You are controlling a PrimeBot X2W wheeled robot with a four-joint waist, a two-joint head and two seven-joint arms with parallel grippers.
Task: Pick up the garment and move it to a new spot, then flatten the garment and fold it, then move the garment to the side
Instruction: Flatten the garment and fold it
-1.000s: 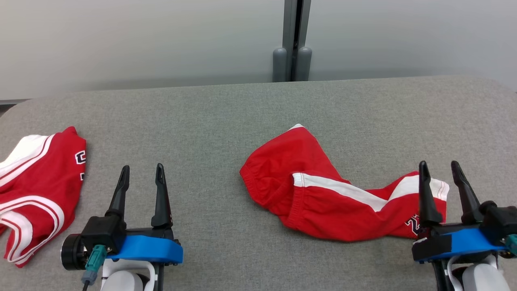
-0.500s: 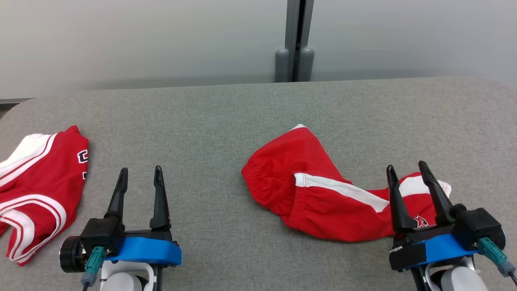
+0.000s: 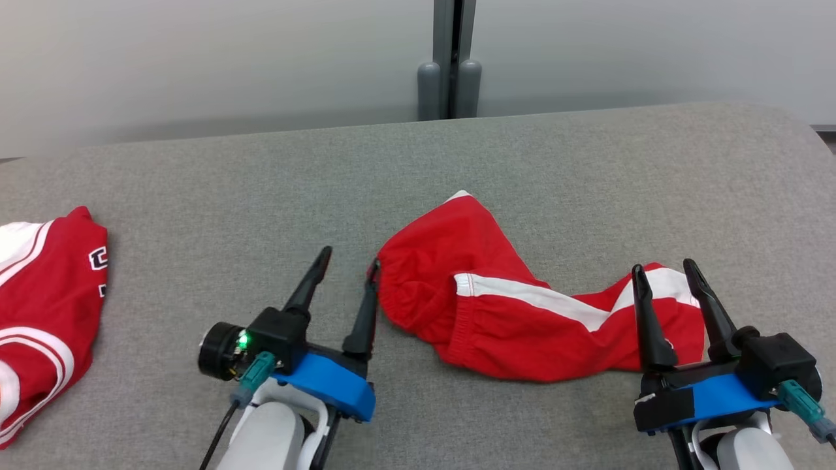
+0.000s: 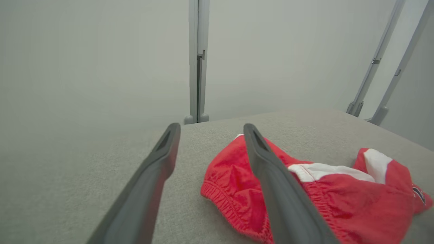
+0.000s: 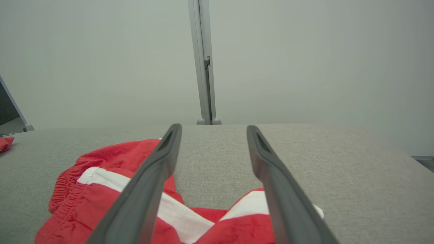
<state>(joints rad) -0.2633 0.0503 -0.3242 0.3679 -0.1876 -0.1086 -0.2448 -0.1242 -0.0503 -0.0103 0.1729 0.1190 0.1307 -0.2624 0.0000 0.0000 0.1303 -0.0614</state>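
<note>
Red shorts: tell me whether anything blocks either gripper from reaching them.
Nothing visible does. The left gripper hangs open beside the red shorts at the waistband end, the right gripper open over the leg end. The other red garment lies far left.

A grey, felt-like tabletop [image 3: 261, 183] spreads out in front of me, rounded at its far corners. Well off to my left a red jersey [image 3: 46, 307] lies rumpled on it, with white bands edged in thin red lines and some dark lettering near its right edge. Part of it runs past the edge of the head view. Behind the tabletop stands a plain pale wall [image 3: 196, 59], split by an upright grey post [image 3: 449, 52] with two rounded feet at the tabletop's back edge. Past the tabletop's right end, two upright grey posts stand in the wall.
</note>
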